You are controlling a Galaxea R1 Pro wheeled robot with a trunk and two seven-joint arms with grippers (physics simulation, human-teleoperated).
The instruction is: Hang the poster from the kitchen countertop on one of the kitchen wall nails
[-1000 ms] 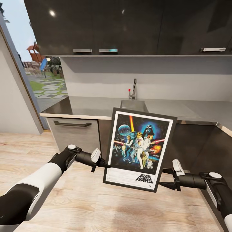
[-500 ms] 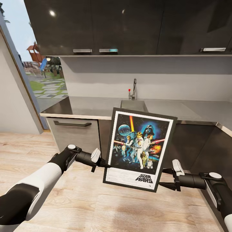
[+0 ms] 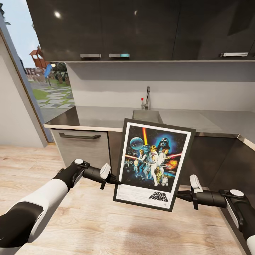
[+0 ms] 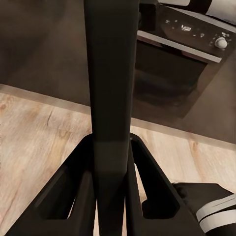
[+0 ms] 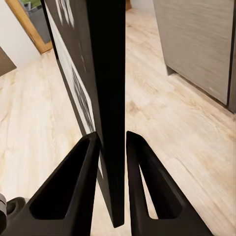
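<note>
Poster (image 3: 153, 164) hangs above the floor, left hand (image 3: 112, 179) and right hand (image 3: 181, 196) clamped on its frame edges.

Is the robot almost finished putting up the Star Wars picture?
Not yet. The pickup is done: the poster is off the kitchen countertop and held in the air over the floor. The left gripper pinches one side edge and the right gripper pinches the other. Still to do: carry it to a wall nail and hang it.
</note>
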